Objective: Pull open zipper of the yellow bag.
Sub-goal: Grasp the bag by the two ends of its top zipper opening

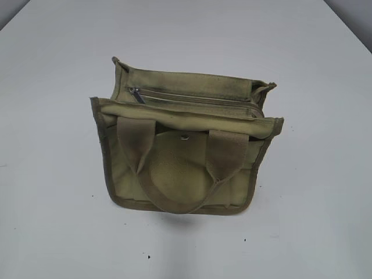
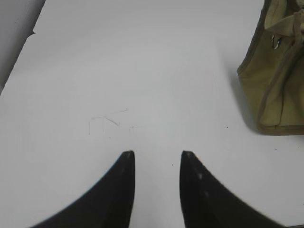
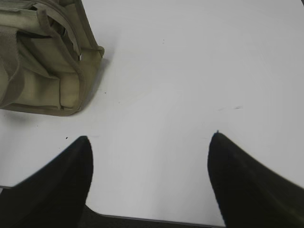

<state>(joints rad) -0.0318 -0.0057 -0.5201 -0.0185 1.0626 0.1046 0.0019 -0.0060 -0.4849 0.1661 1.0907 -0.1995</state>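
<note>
Exterior: the yellow bag (image 1: 186,145) is stood upright mid-table (image 1: 52,221), zipper (image 1: 197,97) up top, its pull tab (image 1: 137,95) parked at the left end. Left wrist: the left hand (image 2: 157,154) is held partly spread, empty, bag just ahead-right. Right wrist: the right hand (image 3: 150,137) is spread wide, ready to brace, one judges

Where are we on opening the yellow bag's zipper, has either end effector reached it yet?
Nothing looks done: the zipper on the yellow bag runs closed, its pull tab at the left end. Nothing is in hand: the left end effector and right end effector are both open over bare table, apart from the bag. Left to do: reach the bag, grip the tab and pull it along.
</note>
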